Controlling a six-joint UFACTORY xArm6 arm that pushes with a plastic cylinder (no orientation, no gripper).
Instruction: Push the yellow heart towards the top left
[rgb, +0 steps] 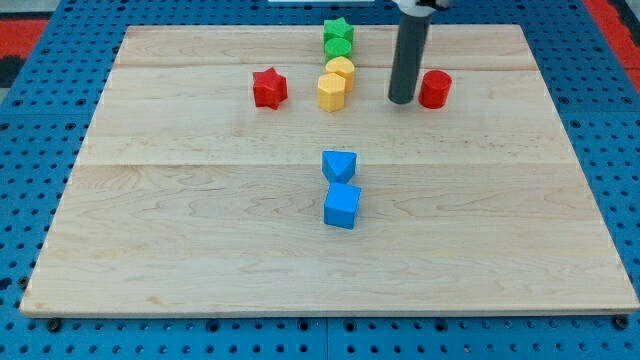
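My arm ended in a dark rod (411, 55). It had no fingers, so nothing was open, shut or holding anything. My tip (402, 101) sat on the wooden counter (180, 230), near the view's top and a bit to the view's right of the middle.

Just beside my tip, on the view's right, was a round red block (435, 89). It looked very close to the rod, but I could not tell if they touched.

The yellow heart (341, 69) was to the view's left of my tip, with some bare wood between them. It was small, so its shape was hard to make out. Another yellow block (332, 92) with flat sides sat right below it, touching it or almost.

Above the heart were two green blocks. The green star (338, 29) was nearest the view's top edge. A second green block (338, 46) sat between the star and the heart. These four blocks made a short line going up and down.

A red star (269, 88) was farther to the view's left, well apart from the yellow ones.

Near the middle of the counter was a blue triangle (339, 165). A blue cube (342, 206) sat just below it, touching it.
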